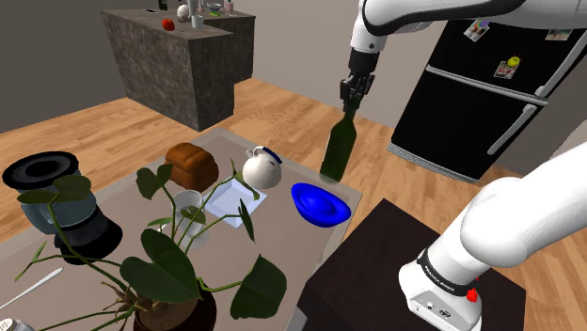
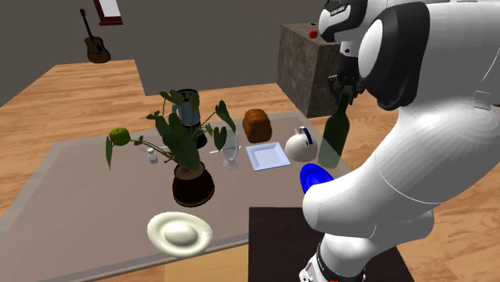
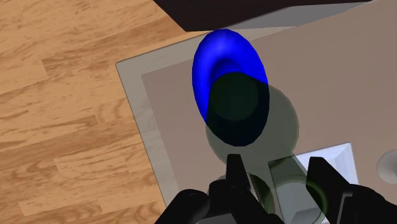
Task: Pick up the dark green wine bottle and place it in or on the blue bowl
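Note:
A dark green wine bottle (image 1: 339,146) hangs upright above the table's far corner, its base off the surface. My gripper (image 1: 352,94) is shut on its neck from above. In the second exterior view the bottle (image 2: 334,132) hangs under the gripper (image 2: 344,84), just behind the blue bowl (image 2: 312,176). The bowl (image 1: 320,204) rests on the table a little nearer the stand than the bottle. Along the gripper (image 3: 273,175), the see-through bottle body (image 3: 248,111) overlaps one end of the bowl (image 3: 219,54).
A white jug (image 1: 261,169), a brown loaf (image 1: 193,163), a white square plate (image 1: 230,199), a glass (image 1: 188,209) and a leafy pot plant (image 1: 169,273) crowd the table (image 1: 310,244). A black fridge (image 1: 489,85) stands behind the arm. A stone counter (image 1: 179,56) is at the back.

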